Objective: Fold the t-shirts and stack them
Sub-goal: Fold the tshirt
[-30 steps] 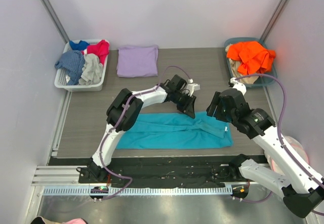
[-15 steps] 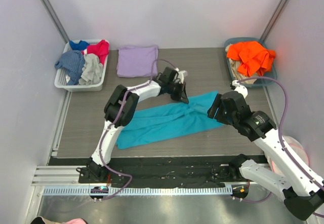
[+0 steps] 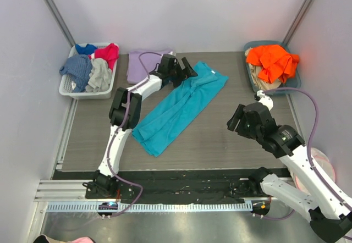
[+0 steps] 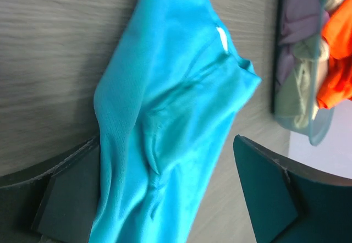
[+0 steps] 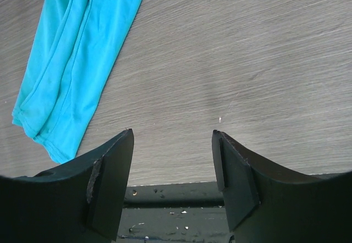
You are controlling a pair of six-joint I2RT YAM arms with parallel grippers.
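Observation:
The teal t-shirt (image 3: 176, 108) lies folded in a long strip, slanting from the front left to the back centre of the table. Its white neck label (image 4: 221, 38) shows in the left wrist view. My left gripper (image 3: 186, 70) hovers over the strip's far end, open wide. The teal cloth (image 4: 165, 89) runs loosely between the fingers and rests against the left one (image 4: 71, 193). The folded lavender t-shirt (image 3: 144, 66) lies at the back left, partly behind my left arm. My right gripper (image 3: 236, 121) stands open over bare table, right of the strip, with nothing between its fingers (image 5: 113, 166).
A white basket (image 3: 70, 92) with red, blue and grey garments stands at the back left. A teal bin (image 3: 291, 83) holding an orange garment (image 3: 272, 60) stands at the back right. The black front rail (image 5: 176, 196) runs in front of my right gripper.
My left gripper swung the teal shirt's right end from the front centre to the back and opened. The shirt now lies slanted. My right arm drew back slightly.

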